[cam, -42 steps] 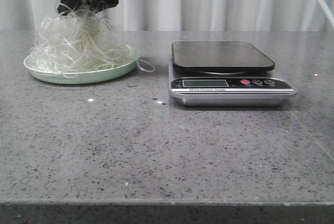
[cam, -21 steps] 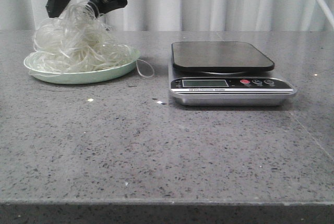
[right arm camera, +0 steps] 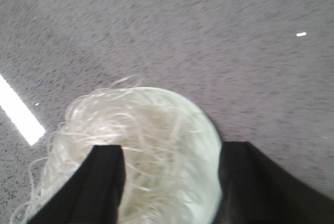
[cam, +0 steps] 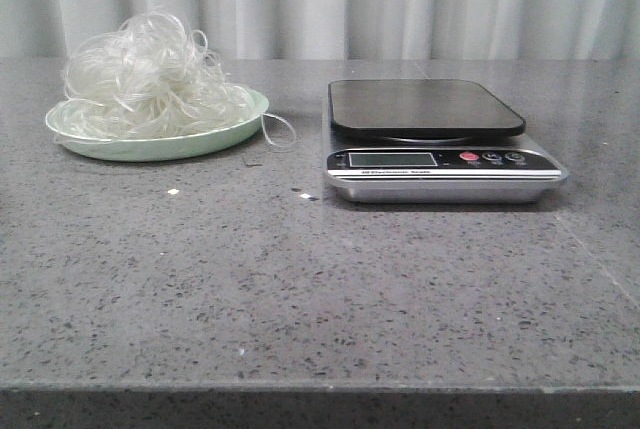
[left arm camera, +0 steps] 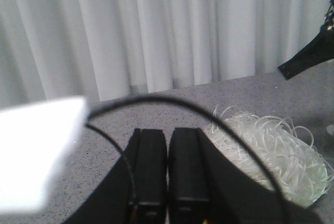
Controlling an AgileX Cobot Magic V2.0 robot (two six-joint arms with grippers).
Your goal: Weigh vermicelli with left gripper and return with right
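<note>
Pale noodles (cam: 150, 74) heaped on the plate (cam: 160, 146), left of the scale (cam: 430, 139); right gripper (right arm camera: 169, 182) above, fingers spread, empty; left gripper (left arm camera: 167, 174) pressed together; risk: stray loop overhanging the plate rim may snag.

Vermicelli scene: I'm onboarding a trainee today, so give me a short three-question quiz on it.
1. True or false: the vermicelli lies on the scale.
2. Which tool has its fingers spread: A left tool, B right tool?
3. What colour is the plate under the noodles?

Key: 1 false, it is heaped on the plate, and the scale's platform is bare. 2 B; the left one's fingers are pressed together on nothing. 3 pale green.
</note>
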